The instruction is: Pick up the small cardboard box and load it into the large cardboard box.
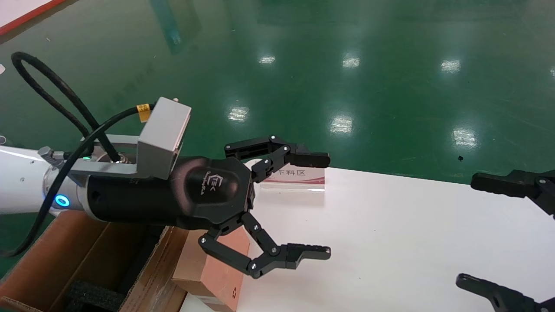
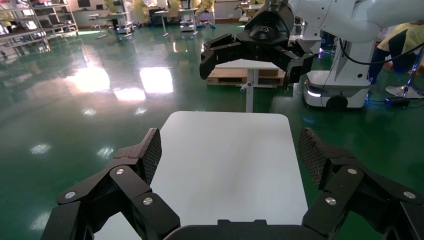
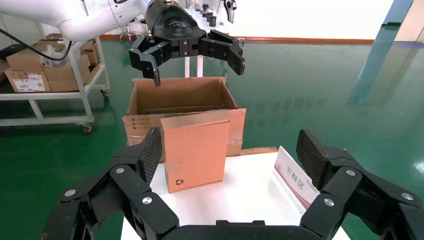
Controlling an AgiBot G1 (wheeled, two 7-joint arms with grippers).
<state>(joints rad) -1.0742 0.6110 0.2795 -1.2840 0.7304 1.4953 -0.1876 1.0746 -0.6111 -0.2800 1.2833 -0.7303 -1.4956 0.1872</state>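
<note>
The small cardboard box [image 3: 195, 150] stands upright at the left end of the white table [image 1: 390, 242], its back against the large cardboard box [image 3: 180, 97]. A black recycling mark shows near its lower corner. In the head view the small cardboard box [image 1: 212, 268] lies partly under my left gripper [image 1: 328, 205], which hangs open and empty above the table's left end. The large cardboard box [image 1: 65, 260] is open, with black foam [image 1: 93, 294] inside. My right gripper [image 1: 467, 229] is open and empty over the table's right end, facing the small box from well short of it.
A clear sign holder [image 1: 295, 177] with a red-striped card stands at the table's far edge. Shiny green floor surrounds the table. Beyond the carton, a white cart [image 3: 45, 75] carries several boxes.
</note>
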